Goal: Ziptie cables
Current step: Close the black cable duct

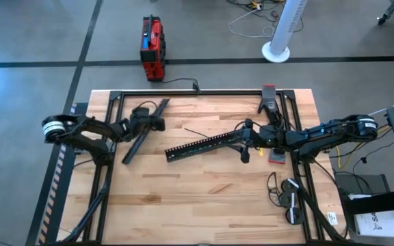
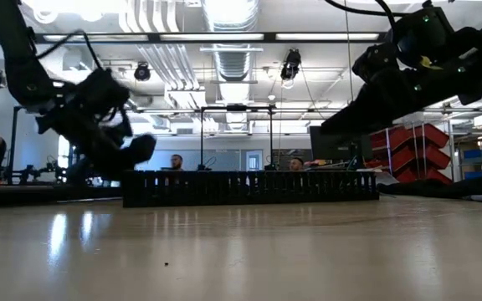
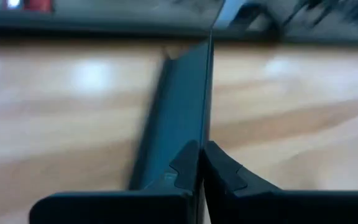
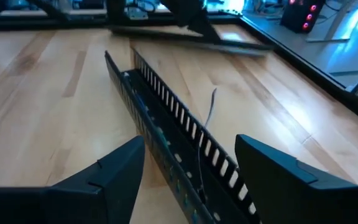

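Two arms working over a slotted black channel (image 1: 204, 145) on the table (image 1: 204, 198).
Right gripper (image 4: 188, 171) is hovering with jaws released over the channel holding the cables (image 4: 166, 146); left gripper (image 3: 201, 163) is clenching a flat black strip (image 3: 179, 106).

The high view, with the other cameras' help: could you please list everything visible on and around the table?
wooden table: one, light wood, black frame around it.
long black toothed strip: one, black, slanted across mid-table.
thin bendy cables: a few, bluish and green, inside the toothed strip.
flat black strip: one, black, left part of the table.
black cords: a tangle, black, near the table's right edge.
red toolbox: one, red, on the floor beyond the table.
left gripper: one, dark, shut, over the flat strip.
right gripper: one, dark, open, straddling the toothed strip's end.
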You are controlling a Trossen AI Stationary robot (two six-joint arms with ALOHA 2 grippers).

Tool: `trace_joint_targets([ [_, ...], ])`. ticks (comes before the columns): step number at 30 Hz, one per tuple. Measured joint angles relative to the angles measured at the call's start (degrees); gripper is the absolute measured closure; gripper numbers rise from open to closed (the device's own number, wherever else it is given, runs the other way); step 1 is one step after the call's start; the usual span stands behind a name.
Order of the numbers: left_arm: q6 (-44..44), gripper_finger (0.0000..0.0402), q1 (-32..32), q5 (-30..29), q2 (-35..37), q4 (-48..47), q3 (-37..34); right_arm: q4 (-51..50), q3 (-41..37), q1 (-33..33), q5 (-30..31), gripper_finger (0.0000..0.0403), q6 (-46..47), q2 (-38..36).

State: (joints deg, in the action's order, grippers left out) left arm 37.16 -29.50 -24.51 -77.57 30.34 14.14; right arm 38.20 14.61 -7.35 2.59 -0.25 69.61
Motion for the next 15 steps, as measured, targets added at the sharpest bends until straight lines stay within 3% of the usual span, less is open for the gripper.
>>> trace_joint_targets([
  [6,-3.73,0.0401,5.22,-1.01,7.19,-0.08,3.03,3.94,0.00,0.20,0.00,0.0157,3.24,2.50],
  [15,-8.93,0.0401,11.55,-1.91,13.01,-6.14,7.96,14.81,0.09,1.60,-0.02,0.0171,4.56,12.58],
])
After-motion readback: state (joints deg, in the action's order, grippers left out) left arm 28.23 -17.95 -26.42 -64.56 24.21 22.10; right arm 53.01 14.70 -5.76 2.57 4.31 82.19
